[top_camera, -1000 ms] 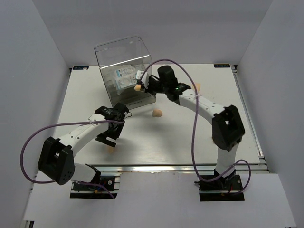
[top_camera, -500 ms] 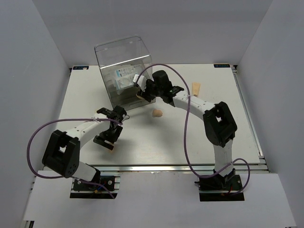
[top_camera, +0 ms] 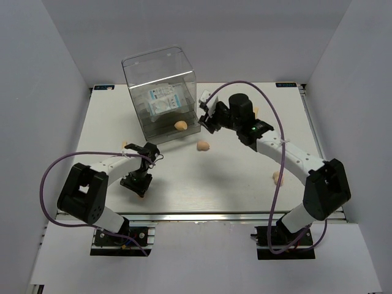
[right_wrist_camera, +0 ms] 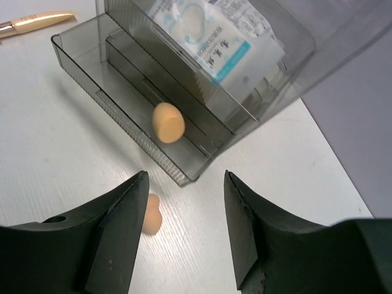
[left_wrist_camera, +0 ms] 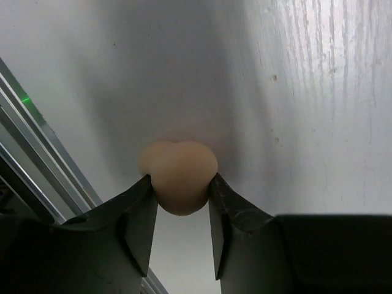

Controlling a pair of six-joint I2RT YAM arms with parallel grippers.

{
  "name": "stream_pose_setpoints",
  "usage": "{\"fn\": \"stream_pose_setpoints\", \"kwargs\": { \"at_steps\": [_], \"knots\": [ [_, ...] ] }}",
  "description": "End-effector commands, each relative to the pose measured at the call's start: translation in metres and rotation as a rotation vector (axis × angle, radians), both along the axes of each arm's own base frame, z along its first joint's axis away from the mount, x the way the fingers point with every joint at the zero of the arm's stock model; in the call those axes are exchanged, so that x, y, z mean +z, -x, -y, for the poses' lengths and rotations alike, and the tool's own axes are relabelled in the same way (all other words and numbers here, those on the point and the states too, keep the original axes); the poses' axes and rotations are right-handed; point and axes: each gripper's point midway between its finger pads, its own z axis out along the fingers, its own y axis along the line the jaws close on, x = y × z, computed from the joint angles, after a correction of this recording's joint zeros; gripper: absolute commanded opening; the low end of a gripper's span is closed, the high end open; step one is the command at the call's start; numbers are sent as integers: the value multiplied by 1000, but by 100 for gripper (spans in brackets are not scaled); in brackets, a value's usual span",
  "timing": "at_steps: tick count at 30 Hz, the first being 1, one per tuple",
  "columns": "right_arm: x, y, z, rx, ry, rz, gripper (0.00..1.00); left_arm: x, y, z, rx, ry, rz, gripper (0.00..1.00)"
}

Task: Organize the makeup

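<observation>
The left claw (left_wrist_camera: 180, 184) is closed on a peach sponge (left_wrist_camera: 178, 174), one black finger pressed to each of its sides, low on the white bench (top_camera: 233, 184) at the lower left of the overhead frame. The sponge's rounded end pokes out past the fingertips (left_wrist_camera: 142, 187), and a metal rail runs along the left edge of the wrist view.

The right claw (right_wrist_camera: 184, 184) stands wide and holds nothing, poised just to the right of the clear drawer box (top_camera: 153, 70) at the upper centre of the overhead frame. White-and-blue packets (top_camera: 162, 101) stand inside the box's upper part. A second sponge (top_camera: 180, 125) lies in the box's grey lower tray (right_wrist_camera: 86, 55). A third sponge (top_camera: 203, 146) lies loose on the bench, just outside the tray and below the right claw in the overhead view. A fourth sponge (top_camera: 277, 177) lies well apart, at the right of the frame beside the right arm's forearm. A thin tan stick (right_wrist_camera: 37, 22) rests on the bench at the upper left of the right wrist view, beyond the tray's far corner.
</observation>
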Motion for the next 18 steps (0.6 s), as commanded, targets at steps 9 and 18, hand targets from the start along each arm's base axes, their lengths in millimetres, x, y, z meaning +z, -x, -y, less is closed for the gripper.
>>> {"fn": "stream_pose_setpoints", "kwargs": {
  "at_steps": [9, 18],
  "knots": [
    [-5, 29, 44, -45, -46, -61, 58, 36, -69, 25, -142, 113, 293, 1],
    [-28, 44, 68, -50, -23, -84, 58, 129, -134, 78, -617, 172, 732, 0]
  ]
}}
